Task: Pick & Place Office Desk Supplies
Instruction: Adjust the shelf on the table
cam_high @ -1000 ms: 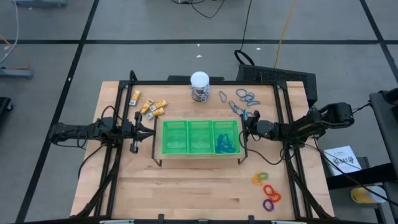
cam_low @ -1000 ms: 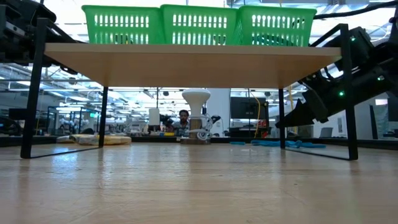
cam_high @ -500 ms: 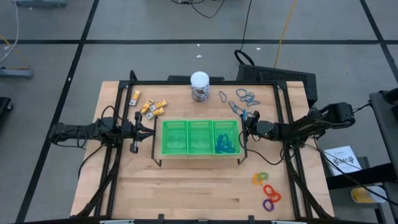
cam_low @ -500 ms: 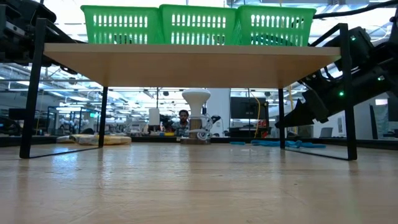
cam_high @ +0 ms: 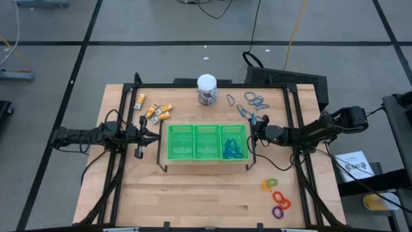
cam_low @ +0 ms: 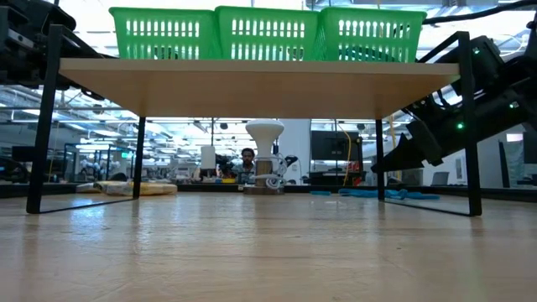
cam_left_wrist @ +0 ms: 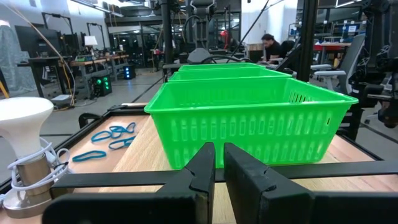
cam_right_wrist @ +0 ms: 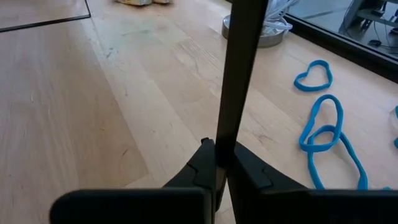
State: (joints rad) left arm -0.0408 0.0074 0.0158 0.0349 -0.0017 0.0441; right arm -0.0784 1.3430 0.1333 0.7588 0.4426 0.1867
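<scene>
Overhead, a pale wooden tabletop (cam_high: 193,200) stands on a grey floor crossed by dark lines, with cables trailing beyond its far edge. A green plastic three-compartment tray (cam_high: 207,142) sits on a raised shelf at the middle; a tangle of blue loops (cam_high: 233,152) lies in its right compartment. Behind it stands a small white-shaded lamp. Small yellow-and-white blocky pieces (cam_high: 154,109) lie at the far left, thin blue and grey loops (cam_high: 251,102) at the far right, and orange, purple and green rings (cam_high: 275,196) near the front right. The left hand (cam_high: 153,136) rests just beside the tray's left end, its fingers slightly apart, holding nothing. The right hand (cam_high: 253,131) sits at the tray's right end, closed on a shelf leg. A white sheet with print too small to read lies off the tabletop's right side.

From tabletop height, the wooden shelf (cam_low: 260,87) on black legs fills the upper half, with the tray on top. Beneath it, the lamp and a workshop with a seated person show far back.

From the left wrist, the tray's mesh wall rises directly ahead past the slightly open fingers (cam_left_wrist: 202,171); the lamp and blue loops lie to one side.

From the right wrist, a black shelf leg is gripped between the closed fingers (cam_right_wrist: 205,165), blocking the middle; blue loops lie on bare wood beyond.
</scene>
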